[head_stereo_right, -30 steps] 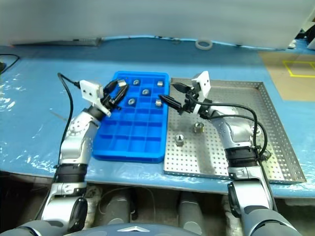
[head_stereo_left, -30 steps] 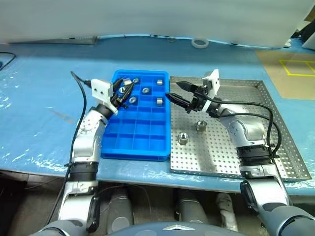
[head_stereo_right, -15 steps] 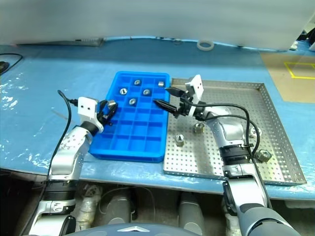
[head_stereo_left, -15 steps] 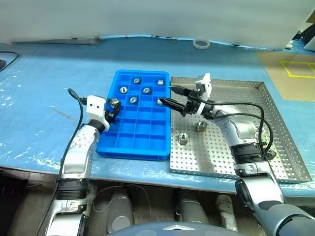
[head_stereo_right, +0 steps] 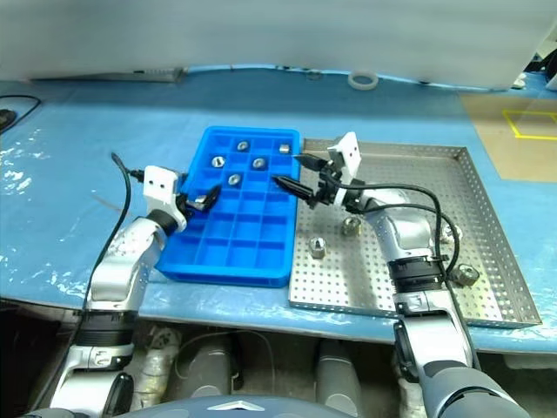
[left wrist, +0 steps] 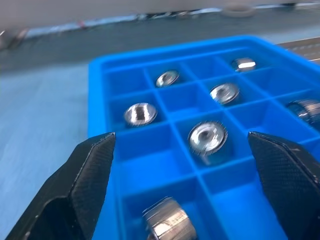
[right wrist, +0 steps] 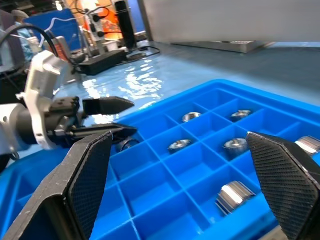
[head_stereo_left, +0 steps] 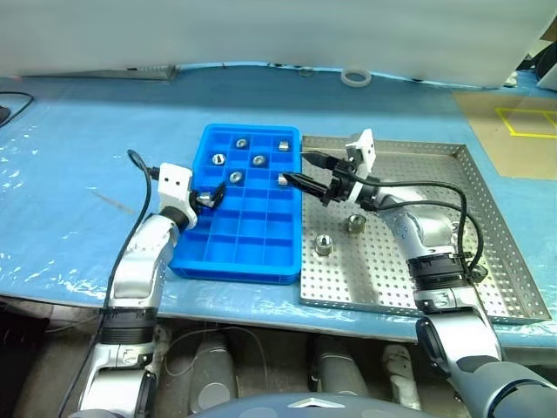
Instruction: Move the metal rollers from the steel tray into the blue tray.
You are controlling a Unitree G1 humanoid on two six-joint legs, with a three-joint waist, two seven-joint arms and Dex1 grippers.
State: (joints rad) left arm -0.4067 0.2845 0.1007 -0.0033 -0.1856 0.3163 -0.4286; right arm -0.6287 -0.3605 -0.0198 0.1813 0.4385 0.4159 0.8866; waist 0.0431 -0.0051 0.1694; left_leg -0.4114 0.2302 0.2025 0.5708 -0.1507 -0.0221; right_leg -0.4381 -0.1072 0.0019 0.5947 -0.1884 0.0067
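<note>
With the left pincer (head_stereo_left: 209,198) spread over the blue tray (head_stereo_left: 248,252) and the right pincer (head_stereo_left: 296,169) spread empty, a freshly dropped metal roller (left wrist: 167,225) could be knocked out by careless withdrawal.

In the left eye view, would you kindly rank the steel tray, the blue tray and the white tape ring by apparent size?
1. Steel tray, largest.
2. Blue tray.
3. White tape ring, smallest; it lies farther back, but is plainly tiny.
</note>
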